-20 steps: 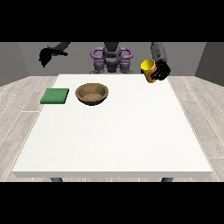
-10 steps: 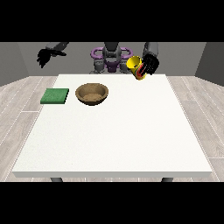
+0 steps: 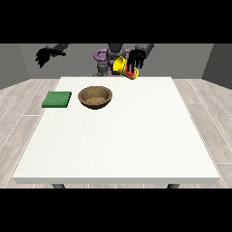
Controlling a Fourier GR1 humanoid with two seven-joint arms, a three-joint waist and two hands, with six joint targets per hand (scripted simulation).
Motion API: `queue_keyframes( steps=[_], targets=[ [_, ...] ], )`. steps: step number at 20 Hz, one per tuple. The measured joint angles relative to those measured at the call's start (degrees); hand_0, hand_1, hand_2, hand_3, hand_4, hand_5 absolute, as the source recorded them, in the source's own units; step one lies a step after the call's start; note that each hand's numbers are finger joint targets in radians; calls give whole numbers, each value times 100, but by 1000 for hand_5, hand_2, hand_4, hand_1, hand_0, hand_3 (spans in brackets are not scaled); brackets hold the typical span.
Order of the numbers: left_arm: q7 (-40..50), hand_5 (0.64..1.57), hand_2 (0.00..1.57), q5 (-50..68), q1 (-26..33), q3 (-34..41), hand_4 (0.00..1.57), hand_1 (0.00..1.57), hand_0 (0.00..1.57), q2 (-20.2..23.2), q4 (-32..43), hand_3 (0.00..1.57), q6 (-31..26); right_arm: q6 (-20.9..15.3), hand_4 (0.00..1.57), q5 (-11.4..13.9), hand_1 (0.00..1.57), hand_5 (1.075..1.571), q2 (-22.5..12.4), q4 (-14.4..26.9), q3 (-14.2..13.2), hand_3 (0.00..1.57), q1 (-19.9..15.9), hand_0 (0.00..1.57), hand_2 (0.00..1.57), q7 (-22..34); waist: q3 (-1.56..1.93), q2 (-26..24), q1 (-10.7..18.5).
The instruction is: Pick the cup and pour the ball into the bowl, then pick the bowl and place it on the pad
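Large white rectangular worktop (image 3: pixel 136 136), seen from across. Round brown wooden bowl (image 3: pixel 95 97) standing upright on worktop, toward far-left part; inside looks brown only, no ball visible in it. Flat green square pad (image 3: pixel 57 99) lying just left of bowl, near but not touching, close to worktop's left edge.

Yellow cup w/ red band (image 3: pixel 123 67) up in air above far edge of worktop, right of bowl and behind it. Tilted strongly, mouth turned toward view's left and still a bit up, approx. in direction of bowl. Contents of cup: cannot tell, ball not visible.

Black hand at view's right (image 3: pixel 135 61) wrapped round the cup, fingers curled over its red-banded end, grasping it.

Black hand at view's left (image 3: pixel 45 56) raised in air beyond worktop's far-left corner, well apart from pad and bowl, holding nothing; fingers hanging relaxed, not clenched, as far as visible.
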Motion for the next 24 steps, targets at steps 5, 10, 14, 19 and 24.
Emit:
queue_keyframes(
  steps=[5, 10, 14, 19, 24],
  targets=[
    [481, 1056, 1571, -1068, -239, -856, 1571, 1498, 1498, -346, 190, 1571, -460, 55, 0, 9, 0, 1571, -37, 127, -1, 0, -45, 0, 0, -34, 2, -81, -72],
    [828, 1221, 1571, -2080, -544, -1690, 1510, 1522, 1522, -664, 430, 1571, -1084, 92, 0, 23, 0, 1570, -5, 245, 30, 0, -140, 0, 0, -92, 2, -5, -147],
    [938, 1216, 1571, -2785, -742, -2262, 1481, 1465, 1465, -772, 616, 1571, -1641, 123, 0, 35, 0, 1571, 11, 321, 51, 0, -148, 0, 0, -122, 0, -79, -152],
    [916, 1129, 1571, -3401, -770, -2701, 1529, 1446, 1446, -1006, 617, 1571, -2140, 169, 0, 7, 0, 1570, -125, 443, -38, 0, -147, 0, 0, -142, -6, -109, -13],
    [684, 1222, 1571, -3580, -825, -2535, 1495, 1480, 1480, -899, 528, 1571, -2198, -5, 0, -68, 0, 1567, -1, 324, 21, 0, -281, 0, 0, 251, -10, -90, 63]
  ],
)
